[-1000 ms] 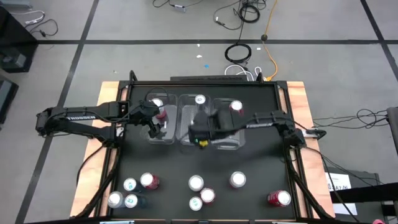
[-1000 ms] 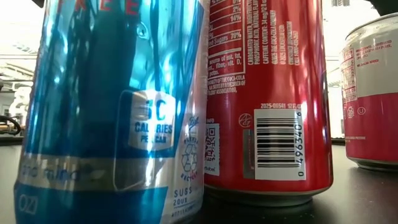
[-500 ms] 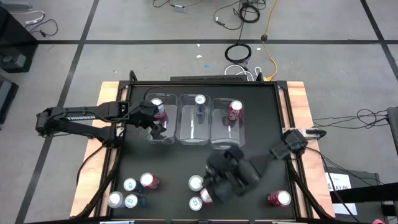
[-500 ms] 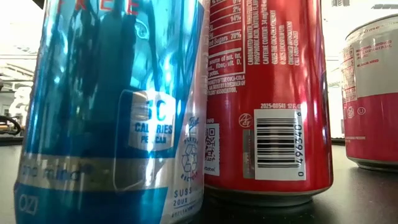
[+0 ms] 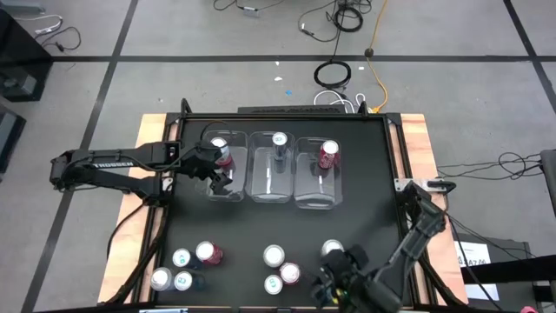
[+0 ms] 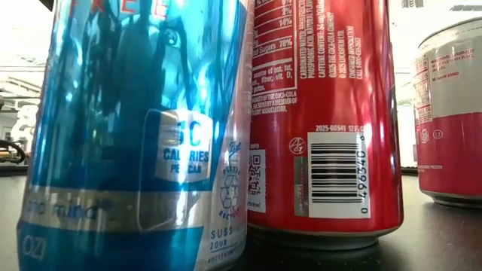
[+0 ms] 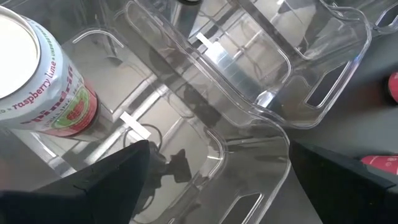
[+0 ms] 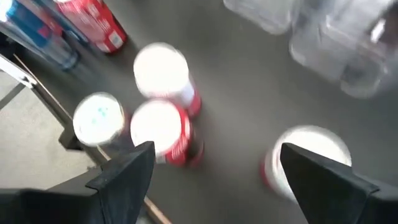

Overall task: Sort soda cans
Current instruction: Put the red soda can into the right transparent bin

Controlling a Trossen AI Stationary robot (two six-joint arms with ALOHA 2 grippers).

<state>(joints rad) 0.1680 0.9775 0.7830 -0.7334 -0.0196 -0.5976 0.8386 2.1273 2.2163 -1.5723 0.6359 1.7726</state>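
Our right jaws (image 8: pixel 211 180) stood wide and empty above upright soda cans (image 8: pixel 160 127) on the bench's near edge, nearest arm; left jaws (image 7: pixel 217 186) hung open, empty, over a bin (image 7: pixel 261 149).

Three soda cans seen super close up at table level

A shiny blue can (image 6: pixel 135 135) is parked right against a red can (image 6: pixel 324 120) with its barcode shown, while a pinkish-red can (image 6: pixel 450 113) is set apart on the dark table (image 6: pixel 444 241).
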